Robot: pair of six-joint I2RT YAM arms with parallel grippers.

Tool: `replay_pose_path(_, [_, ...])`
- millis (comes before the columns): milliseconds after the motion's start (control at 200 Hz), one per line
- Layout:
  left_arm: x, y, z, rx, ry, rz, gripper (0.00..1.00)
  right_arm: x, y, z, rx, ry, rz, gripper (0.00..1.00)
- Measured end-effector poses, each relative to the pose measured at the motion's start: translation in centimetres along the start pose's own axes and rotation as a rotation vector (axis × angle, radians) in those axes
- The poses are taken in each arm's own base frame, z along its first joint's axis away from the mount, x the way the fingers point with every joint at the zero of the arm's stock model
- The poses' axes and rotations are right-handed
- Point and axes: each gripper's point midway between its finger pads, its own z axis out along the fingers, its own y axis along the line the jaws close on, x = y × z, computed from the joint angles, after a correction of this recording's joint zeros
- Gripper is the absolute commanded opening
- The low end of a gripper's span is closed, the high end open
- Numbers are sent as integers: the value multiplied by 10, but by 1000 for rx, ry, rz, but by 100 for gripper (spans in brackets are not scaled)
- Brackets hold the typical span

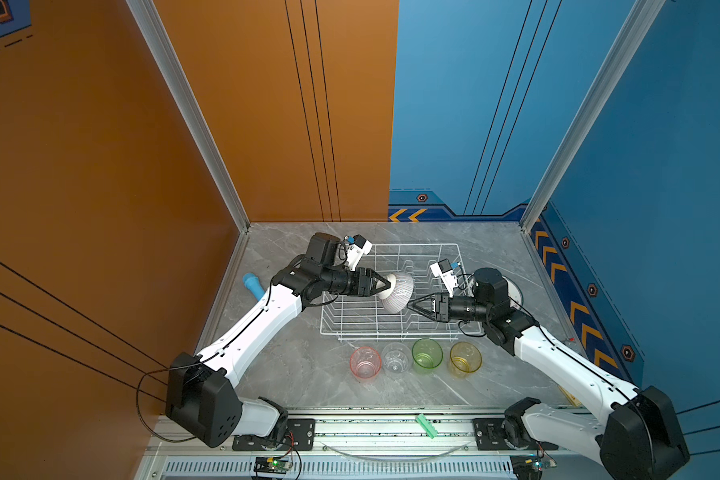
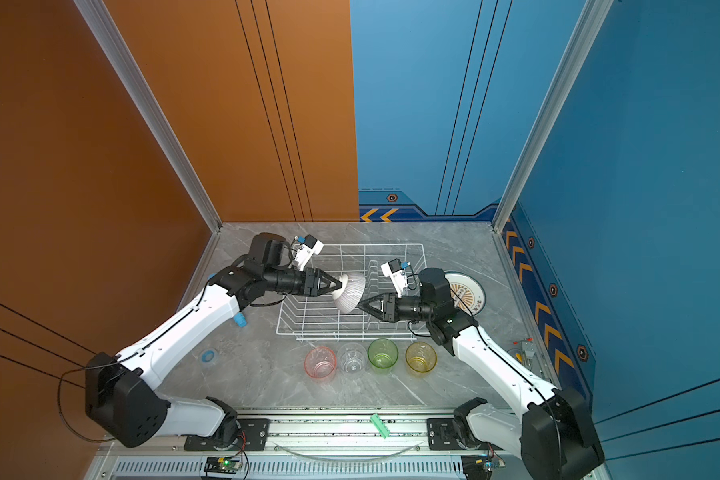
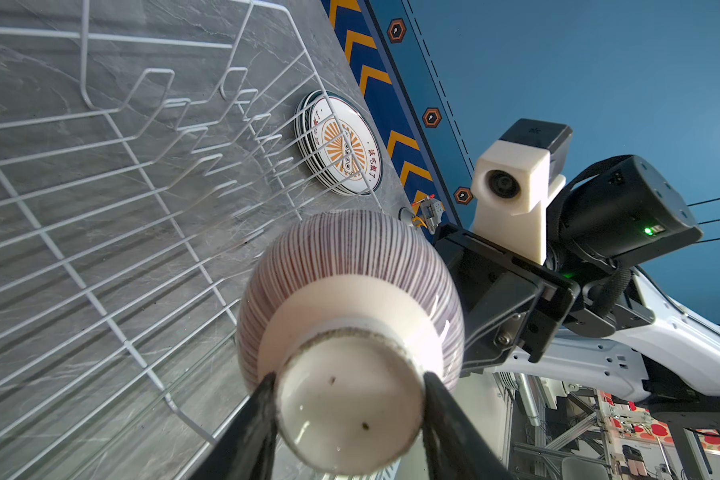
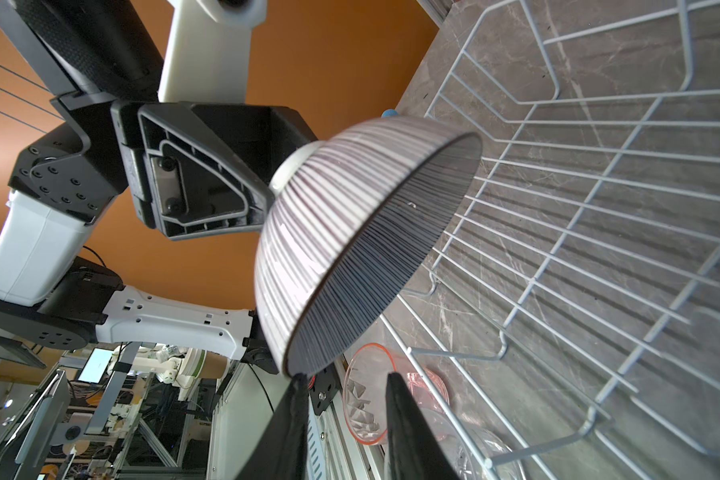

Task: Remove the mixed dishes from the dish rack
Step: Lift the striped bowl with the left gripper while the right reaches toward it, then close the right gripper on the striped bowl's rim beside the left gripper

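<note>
Nearly done: white wire dish rack point(image 1: 416, 245) bare; four translucent plastic tumblers point(image 1: 427, 353), stacked round white plates point(image 2: 468, 291) out; left gripper point(image 1: 389, 286) clamps small striped bowl point(image 1: 400, 295) above it, right gripper point(image 1: 410, 305) unclenched beside rim

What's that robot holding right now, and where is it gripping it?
The left gripper clamps the striped bowl by its foot ring; the right gripper holds nothing.

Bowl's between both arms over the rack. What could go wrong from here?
1. The left pincer holds the striped bowl only by its small foot; a nudge could twist it loose onto the dish rack.
2. The right pincer is open at the thin rim, which does not look centred in its gap; closing may miss or push.
3. A dropped bowl might hit the pink tumbler.
</note>
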Motion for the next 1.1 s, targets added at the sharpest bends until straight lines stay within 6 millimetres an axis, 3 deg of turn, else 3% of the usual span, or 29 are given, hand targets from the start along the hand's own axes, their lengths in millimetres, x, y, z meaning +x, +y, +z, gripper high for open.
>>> replay_pose_path(310, [-2, 7, -3, -12, -11, -16, 45, 5, 2, -14, 16, 11, -22, 31])
replay_pose_path(511, [-2, 7, -3, -12, -10, -20, 46, -5, 21, -17, -50, -22, -43, 33])
replay_pose_path(651, [-3, 6, -3, -11, -12, -22, 45, -10, 29, -11, -92, -31, -43, 33])
replay_pose_path(841, [-4, 4, -4, -2, -21, -13, 45, -13, 21, 2, -109, -22, 0, 33])
replay_pose_path(1102, [-4, 1, -3, 22, -30, -16, 45, -26, 29, 5, -151, -61, -4, 32])
